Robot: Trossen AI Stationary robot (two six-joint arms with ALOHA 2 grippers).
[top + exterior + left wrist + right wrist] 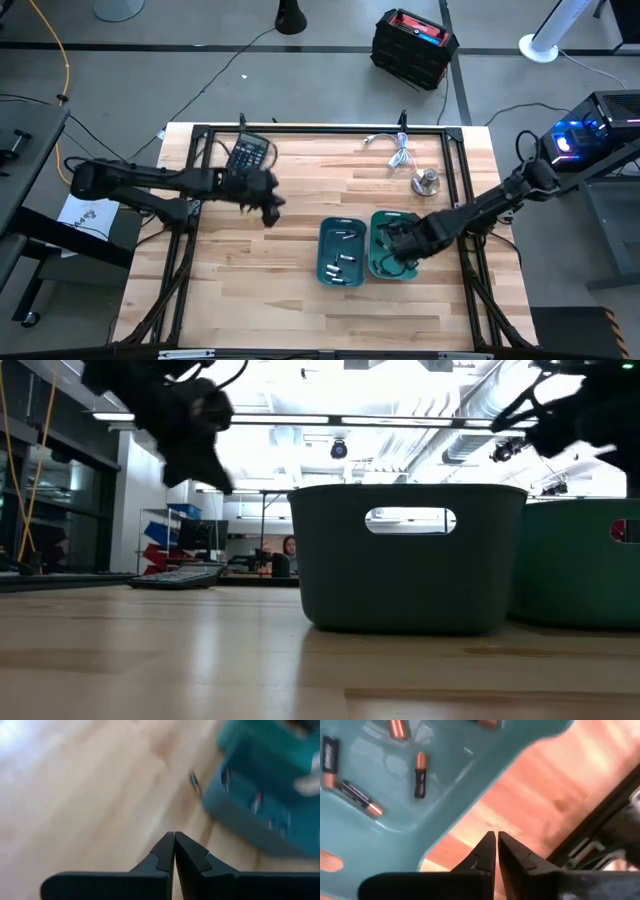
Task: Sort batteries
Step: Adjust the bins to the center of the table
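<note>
Two small bins stand side by side on the wooden table: a teal one (340,252) holding several light batteries (345,262), and a green one (383,222) to its right. My left gripper (270,210) hangs above bare wood left of the teal bin (265,795), its fingers shut (174,836) with nothing between them. My right gripper (395,240) points down over the green bin, shut (496,836) and empty, above the bin's rim (470,805). Black-and-copper batteries (420,775) lie flat on that bin's floor. A small dark blurred thing (194,780) lies on the wood beside the teal bin.
A black calculator (248,155) lies at the far left of the table, a white coiled cable (395,148) at the far middle, and a small silvery object (427,182) behind the green bin. A black frame rail (300,128) runs around the table. Bare wood lies in front of the bins.
</note>
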